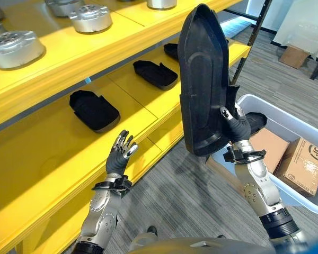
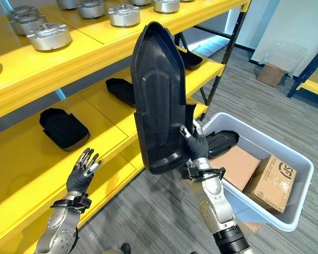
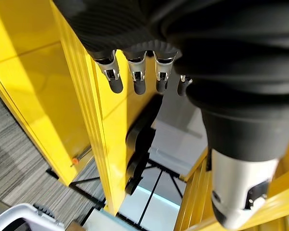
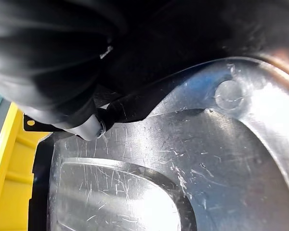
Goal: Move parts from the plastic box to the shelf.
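My right hand [image 1: 236, 125] is shut on the lower edge of a large black boat-shaped plastic part [image 1: 204, 79], holding it upright between the grey plastic box [image 1: 302, 124] and the yellow shelf [image 1: 58, 153]. The right wrist view looks close onto the part's scratched glossy inner face [image 4: 192, 159]. My left hand [image 1: 120, 151] hangs open at the shelf's front edge, with its fingers [image 3: 135, 79] straight and nothing in it. Another black part [image 2: 222, 140] lies in the box. Three black parts rest on the middle shelf board, among them one at the left [image 1: 94, 110] and one further along [image 1: 155, 74].
Silver metal discs [image 1: 90, 18] stand on the upper shelf board. Two cardboard boxes [image 1: 302, 165] fill the near end of the plastic box. Beyond it stands a dark shelf post [image 1: 252, 39], with another carton [image 1: 294, 55] on the grey carpet.
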Robot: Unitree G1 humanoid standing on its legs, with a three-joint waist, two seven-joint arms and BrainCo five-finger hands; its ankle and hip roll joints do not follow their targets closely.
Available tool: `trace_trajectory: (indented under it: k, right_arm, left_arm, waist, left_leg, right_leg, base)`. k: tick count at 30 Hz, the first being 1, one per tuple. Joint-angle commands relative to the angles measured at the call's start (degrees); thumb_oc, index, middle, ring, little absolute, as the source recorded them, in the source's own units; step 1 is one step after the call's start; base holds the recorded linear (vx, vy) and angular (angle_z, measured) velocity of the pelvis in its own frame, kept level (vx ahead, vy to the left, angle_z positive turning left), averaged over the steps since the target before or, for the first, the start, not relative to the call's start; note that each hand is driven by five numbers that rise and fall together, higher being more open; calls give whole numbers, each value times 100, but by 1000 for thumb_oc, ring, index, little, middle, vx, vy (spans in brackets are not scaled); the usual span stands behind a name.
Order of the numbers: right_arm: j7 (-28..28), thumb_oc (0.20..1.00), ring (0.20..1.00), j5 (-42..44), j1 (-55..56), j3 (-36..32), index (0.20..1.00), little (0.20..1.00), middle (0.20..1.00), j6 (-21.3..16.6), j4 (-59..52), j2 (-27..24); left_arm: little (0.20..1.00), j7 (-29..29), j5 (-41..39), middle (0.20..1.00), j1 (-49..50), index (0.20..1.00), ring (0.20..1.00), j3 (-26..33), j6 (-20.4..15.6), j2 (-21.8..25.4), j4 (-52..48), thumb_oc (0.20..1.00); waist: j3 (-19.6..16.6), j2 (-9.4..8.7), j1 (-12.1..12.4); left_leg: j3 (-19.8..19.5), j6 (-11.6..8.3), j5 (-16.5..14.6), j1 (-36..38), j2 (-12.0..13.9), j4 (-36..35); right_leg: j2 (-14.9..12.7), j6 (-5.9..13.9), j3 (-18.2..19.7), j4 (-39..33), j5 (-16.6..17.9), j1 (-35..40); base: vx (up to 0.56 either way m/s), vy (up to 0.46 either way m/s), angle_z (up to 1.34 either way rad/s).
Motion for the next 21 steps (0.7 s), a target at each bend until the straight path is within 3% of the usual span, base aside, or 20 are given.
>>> trace_trajectory:
  k: [1,6,7,8,9,10,11,12,14,19,21]
  right_arm:
    - [97,200,200,32,-168,-144,200,200,200,-309,-222,-29]
    - [162,200,200,50,1,-114,200,200,200,-249,-258,86]
    - [158,200,200,40,26,-105,200,200,200,-249,-266,105]
    - [147,200,200,24,71,-96,200,200,200,-253,-287,120]
    - [153,200,200,23,113,-90,200,200,200,-251,-316,123]
    - [149,200,200,-1,117,-24,200,200,200,-250,-412,86]
    - [168,200,200,-10,126,1,200,200,200,-234,-437,41]
    - [251,200,200,38,152,32,200,200,200,-225,-442,-22]
    - [342,200,200,131,134,102,200,200,200,-231,-437,-83]
    - [431,200,200,262,169,173,200,200,200,-224,-473,-175]
    - [479,200,200,290,255,122,200,200,200,-205,-492,-199]
  left_arm:
    - [1000,13,250,1000,-211,1000,1000,220,-290,17,-381,1000]
    - [1000,54,373,1000,-136,1000,1000,328,-309,64,-433,1000]
    - [1000,89,395,1000,-166,1000,1000,325,-308,67,-424,1000]
    - [1000,115,441,1000,-207,1000,1000,305,-310,86,-409,1000]
    - [1000,126,446,1000,-232,1000,1000,283,-324,94,-374,1000]
    - [1000,158,450,1000,-310,1000,1000,198,-371,136,-356,1000]
    - [1000,134,448,1000,-305,1000,1000,181,-370,147,-364,1000]
    - [1000,90,523,1000,-301,1000,1000,160,-360,158,-390,1000]
    - [1000,72,578,1000,-350,1000,1000,129,-370,169,-397,1000]
    - [1000,50,531,1000,-277,1000,1000,130,-391,64,-388,1000]
    - [1000,5,482,1000,-163,1000,1000,157,-381,54,-440,1000]
  waist:
    - [-141,-7,10]
    - [-122,-100,123]
    - [-125,-88,112]
    - [-96,-101,63]
    - [-71,-85,-16]
    - [1,10,-269]
    - [17,41,-312]
    - [28,57,-473]
    - [36,-37,-615]
    - [-145,-153,-607]
    - [-246,-167,-569]
  left_leg:
    - [-185,196,-147,113,-41,-199]
    - [-454,452,-301,79,-476,-104]
    - [-473,490,-309,103,-521,-128]
    - [-465,564,-193,62,-609,-136]
    - [-528,594,-168,101,-619,-195]
    - [-696,623,-51,164,-598,-330]
    - [-718,635,-32,184,-582,-364]
    - [-845,667,21,187,-594,-389]
    - [-1037,689,99,99,-715,-376]
    - [-1103,622,113,31,-807,-321]
    - [-1058,612,81,69,-781,-322]
  right_leg:
    - [-396,571,152,496,242,-161]
    - [-832,765,203,722,565,-118]
    - [-872,751,304,892,538,-175]
    - [-937,611,442,1041,637,-312]
    - [-824,550,881,1119,637,-456]
    - [-170,365,2130,1241,421,-950]
    - [173,279,2470,1290,195,-1122]
    - [895,123,3022,1409,-174,-1396]
    - [1608,10,3523,1163,-265,-1495]
    - [1819,-56,3809,280,-164,-970]
    - [1737,-49,3650,88,-133,-807]
  base:
    - [29,150,33]
    - [41,231,41]
    - [-17,198,40]
    - [-18,178,32]
    - [-20,202,37]
    - [38,158,40]
    - [65,184,46]
    - [54,101,44]
    - [26,23,39]
    - [24,-71,41]
    - [91,-93,31]
